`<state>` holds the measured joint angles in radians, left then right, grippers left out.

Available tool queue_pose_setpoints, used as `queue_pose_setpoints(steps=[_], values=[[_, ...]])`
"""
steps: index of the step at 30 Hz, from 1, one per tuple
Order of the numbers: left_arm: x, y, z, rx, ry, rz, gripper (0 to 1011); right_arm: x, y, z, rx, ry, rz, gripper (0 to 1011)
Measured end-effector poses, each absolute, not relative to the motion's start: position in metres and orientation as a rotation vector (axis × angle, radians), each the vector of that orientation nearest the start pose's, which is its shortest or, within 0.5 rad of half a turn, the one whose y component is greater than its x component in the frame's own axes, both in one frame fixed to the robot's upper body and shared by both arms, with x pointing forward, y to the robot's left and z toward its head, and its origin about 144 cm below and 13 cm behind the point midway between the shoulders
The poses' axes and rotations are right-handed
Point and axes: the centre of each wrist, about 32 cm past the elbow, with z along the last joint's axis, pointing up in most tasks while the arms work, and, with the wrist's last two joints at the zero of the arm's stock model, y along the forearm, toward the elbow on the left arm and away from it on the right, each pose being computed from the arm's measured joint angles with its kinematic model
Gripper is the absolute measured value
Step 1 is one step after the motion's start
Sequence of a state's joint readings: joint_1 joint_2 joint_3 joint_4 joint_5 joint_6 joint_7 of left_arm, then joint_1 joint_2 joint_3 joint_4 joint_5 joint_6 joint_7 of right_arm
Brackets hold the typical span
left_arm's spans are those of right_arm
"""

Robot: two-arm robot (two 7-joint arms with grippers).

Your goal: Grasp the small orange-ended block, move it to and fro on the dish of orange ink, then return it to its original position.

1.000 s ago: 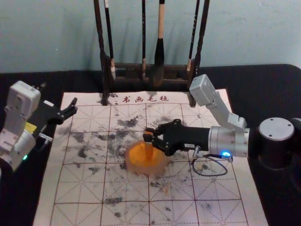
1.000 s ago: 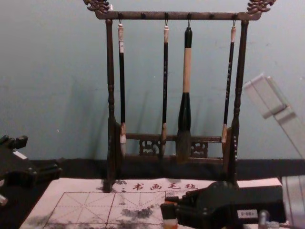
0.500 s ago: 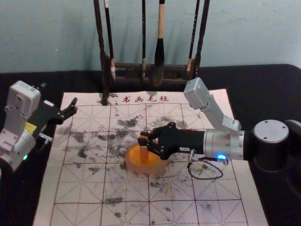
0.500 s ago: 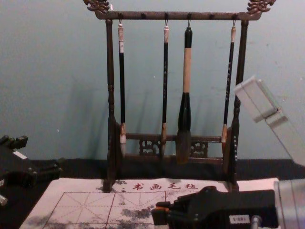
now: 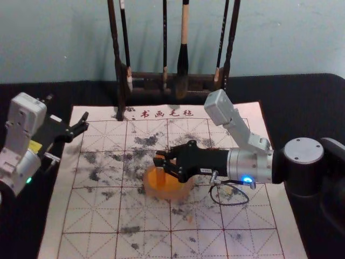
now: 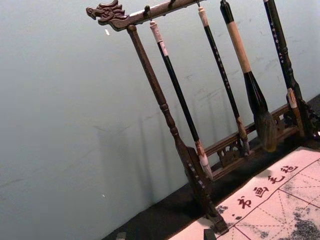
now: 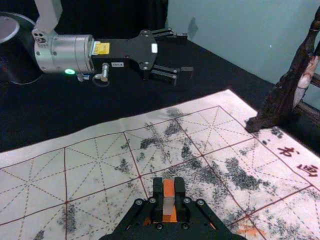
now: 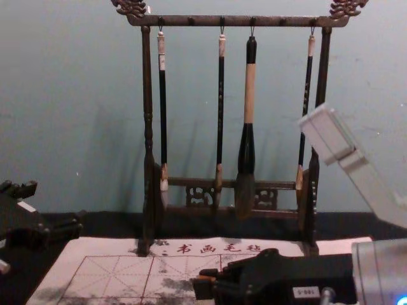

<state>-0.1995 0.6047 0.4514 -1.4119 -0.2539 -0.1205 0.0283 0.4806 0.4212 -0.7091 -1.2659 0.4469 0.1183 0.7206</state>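
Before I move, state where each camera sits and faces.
Head view: on the head, looking forward, down at the dish; left gripper, right gripper show.
Chest view: on the chest, facing the brush rack; both grippers show.
Left wrist view: on that wrist, facing the rack; left gripper shows.
Right wrist view: on that wrist, looking across the mat; both grippers and block show.
All four share rack and mat.

We take this for a lab, or some such robot workspace, fitted out as a calligraphy corner: the left robot arm [image 5: 20, 137] and right robot arm [image 5: 250, 163] reach over a gridded, ink-blotched mat [image 5: 91, 218] headed with red Chinese characters [image 5: 158, 114]. Behind it we see a carved wooden rack [image 8: 191, 21] hung with brushes [image 8: 249, 92], before a plain blue-green wall [image 8: 63, 95].
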Motion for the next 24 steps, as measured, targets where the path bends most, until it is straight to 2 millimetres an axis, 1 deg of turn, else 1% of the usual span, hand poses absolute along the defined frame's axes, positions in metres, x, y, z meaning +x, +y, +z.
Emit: queue_pose_setpoints(steps=[9, 24], values=[[0.489, 0.310, 1.140, 0.304, -0.285, 1.248, 1001, 0.549, -0.199, 1.155, -0.288, 0.096, -0.396, 129], [0.489, 0.310, 1.140, 0.304, -0.285, 1.248, 1001, 0.556, -0.198, 1.155, -0.279, 0.097, -0.429, 129]])
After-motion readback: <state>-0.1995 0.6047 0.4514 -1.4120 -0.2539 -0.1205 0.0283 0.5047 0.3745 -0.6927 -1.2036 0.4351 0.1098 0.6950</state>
